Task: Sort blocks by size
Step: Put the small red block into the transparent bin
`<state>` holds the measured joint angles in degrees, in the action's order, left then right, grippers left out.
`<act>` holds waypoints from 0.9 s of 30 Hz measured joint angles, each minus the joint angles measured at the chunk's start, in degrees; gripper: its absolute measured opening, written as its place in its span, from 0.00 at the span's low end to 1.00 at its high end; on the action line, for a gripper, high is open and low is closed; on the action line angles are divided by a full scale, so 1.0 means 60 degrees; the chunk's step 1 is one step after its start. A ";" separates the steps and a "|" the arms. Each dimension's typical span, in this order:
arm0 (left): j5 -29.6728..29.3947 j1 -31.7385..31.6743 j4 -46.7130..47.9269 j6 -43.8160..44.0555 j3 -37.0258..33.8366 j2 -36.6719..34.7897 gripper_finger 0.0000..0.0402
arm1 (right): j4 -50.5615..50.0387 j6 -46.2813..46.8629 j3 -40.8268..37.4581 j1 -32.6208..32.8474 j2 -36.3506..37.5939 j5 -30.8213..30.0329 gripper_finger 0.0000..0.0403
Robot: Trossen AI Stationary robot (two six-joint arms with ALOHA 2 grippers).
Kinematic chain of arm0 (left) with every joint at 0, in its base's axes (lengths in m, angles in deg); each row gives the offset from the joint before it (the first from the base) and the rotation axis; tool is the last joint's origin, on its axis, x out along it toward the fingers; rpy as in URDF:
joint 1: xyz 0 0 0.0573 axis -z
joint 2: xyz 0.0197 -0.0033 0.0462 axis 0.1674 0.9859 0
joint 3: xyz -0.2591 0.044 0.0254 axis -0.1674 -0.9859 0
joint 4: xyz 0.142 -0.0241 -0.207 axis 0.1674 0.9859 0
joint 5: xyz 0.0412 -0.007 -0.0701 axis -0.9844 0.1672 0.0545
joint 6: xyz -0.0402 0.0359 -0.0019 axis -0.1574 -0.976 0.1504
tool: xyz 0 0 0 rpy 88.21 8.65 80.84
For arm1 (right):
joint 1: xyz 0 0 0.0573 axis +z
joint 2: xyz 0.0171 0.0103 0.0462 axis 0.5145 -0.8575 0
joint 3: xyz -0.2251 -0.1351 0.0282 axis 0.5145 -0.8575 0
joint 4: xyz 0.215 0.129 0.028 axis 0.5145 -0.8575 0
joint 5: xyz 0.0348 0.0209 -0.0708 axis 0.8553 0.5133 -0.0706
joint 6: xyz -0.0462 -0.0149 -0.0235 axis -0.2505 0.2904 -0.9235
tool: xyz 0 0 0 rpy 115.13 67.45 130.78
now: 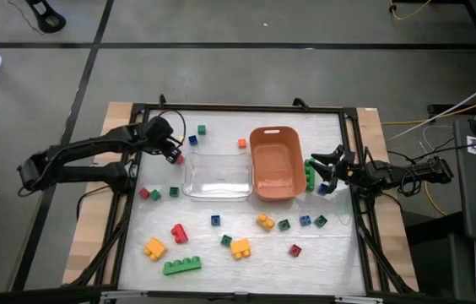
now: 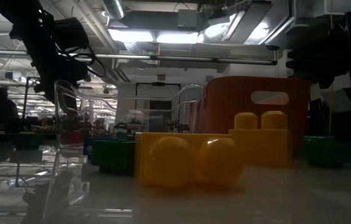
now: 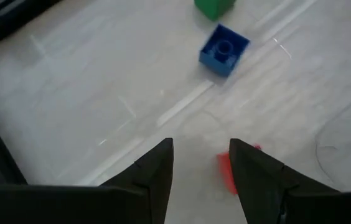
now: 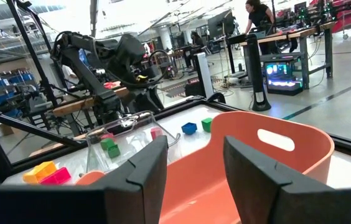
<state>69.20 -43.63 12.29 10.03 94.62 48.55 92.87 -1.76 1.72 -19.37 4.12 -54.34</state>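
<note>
Evidently little is sorted. Left gripper [image 1: 175, 154], jaws apart and empty, hovers left of centre over a red block [image 1: 180, 158]; right gripper [image 1: 327, 169] is also parted, beside the orange bin [image 1: 275, 135]. Blocks [image 1: 240, 247] remain scattered across the lower frame.

L arm reaches in from the surface's left edge, elbow bent, wrist tipped down, left hand [image 1: 176, 156] low w/ fingers [image 3: 157, 171] parted, nothing between them. R arm stretches in from the right side, right hand [image 1: 322, 173] also parted, empty.
</note>
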 joint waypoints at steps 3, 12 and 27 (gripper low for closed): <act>-0.0001 -0.0136 -0.0014 0.0006 0.0000 -0.0029 0.36 | -0.0010 0.0000 -0.0003 -0.0002 0.0000 0.0000 0.39; 0.0501 -0.0153 -0.1067 -0.1399 0.0000 -0.0015 0.36 | -0.0018 0.0000 -0.0003 0.0000 0.0000 0.0003 0.39; 0.0605 0.0061 -0.0162 -0.5729 0.0997 0.0612 0.58 | -0.0034 0.0000 -0.0003 -0.0004 0.0004 0.0004 0.39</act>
<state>72.83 -43.27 11.32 -24.34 100.60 52.22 92.67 -1.76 1.70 -19.39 4.14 -54.32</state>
